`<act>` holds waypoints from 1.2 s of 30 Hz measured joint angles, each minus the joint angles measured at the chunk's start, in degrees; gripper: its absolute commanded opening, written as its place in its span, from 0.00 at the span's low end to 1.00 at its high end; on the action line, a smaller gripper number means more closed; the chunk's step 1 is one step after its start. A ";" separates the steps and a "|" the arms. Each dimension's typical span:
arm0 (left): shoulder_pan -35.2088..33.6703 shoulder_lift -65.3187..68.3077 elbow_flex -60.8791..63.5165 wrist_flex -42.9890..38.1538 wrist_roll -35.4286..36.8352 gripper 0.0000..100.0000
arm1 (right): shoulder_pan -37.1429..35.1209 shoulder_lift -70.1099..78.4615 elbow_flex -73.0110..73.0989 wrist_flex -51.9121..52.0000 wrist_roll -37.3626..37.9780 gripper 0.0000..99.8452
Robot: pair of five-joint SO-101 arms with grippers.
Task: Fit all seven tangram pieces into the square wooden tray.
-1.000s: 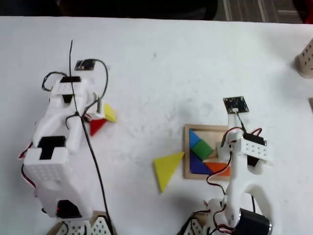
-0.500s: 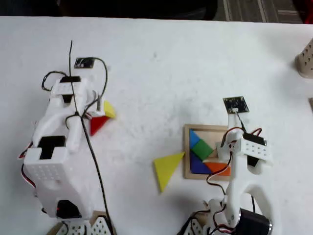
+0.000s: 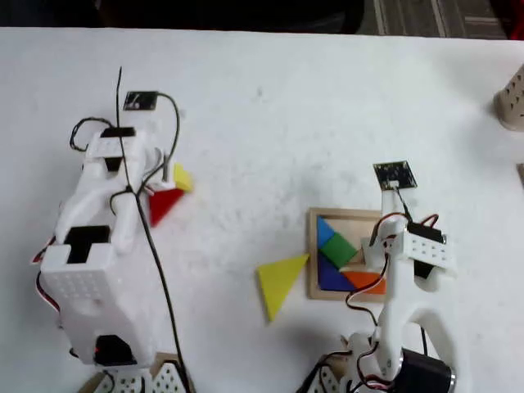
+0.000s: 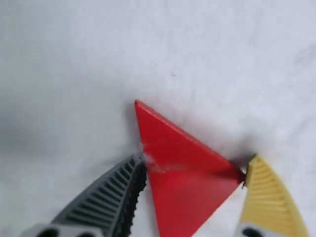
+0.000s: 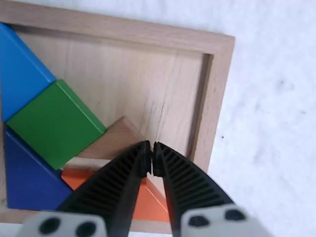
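Observation:
The red triangle [image 4: 187, 173] sits between the grey and yellow fingers of my left gripper [image 4: 195, 165], which is shut on it at the table's left [image 3: 166, 201]. The square wooden tray [image 3: 314, 254] lies at the right. It holds a light blue triangle [image 5: 19, 69], a green square [image 5: 54, 123], a dark blue triangle [image 5: 24, 177], an orange piece [image 5: 150, 195] and a wood-coloured triangle [image 5: 116, 138]. My right gripper [image 5: 151, 148] is shut and empty, with its tips over the tray's bare floor beside the wood-coloured triangle. A large yellow triangle [image 3: 280, 281] lies on the table against the tray's left side.
A beige perforated object [image 3: 512, 102] stands at the far right edge. Black cables run along the left arm [image 3: 90, 246]. Bare white table lies between the two arms and behind the tray.
My left gripper and the red triangle have shifted slightly toward the far side of the table. The right arm and the tray have not moved.

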 measured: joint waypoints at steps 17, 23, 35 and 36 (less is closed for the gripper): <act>2.73 0.00 -2.90 6.86 -4.13 0.24 | 0.00 0.00 0.00 0.00 0.00 0.02; 1.23 -4.92 -3.16 11.43 -16.44 0.38 | 0.00 0.00 0.09 0.00 1.67 0.02; 1.14 -21.10 17.32 6.95 -37.36 0.38 | 0.00 0.00 0.00 0.26 2.11 0.02; 0.97 -21.10 17.41 5.71 -38.59 0.38 | 0.00 0.00 0.00 0.26 2.11 0.02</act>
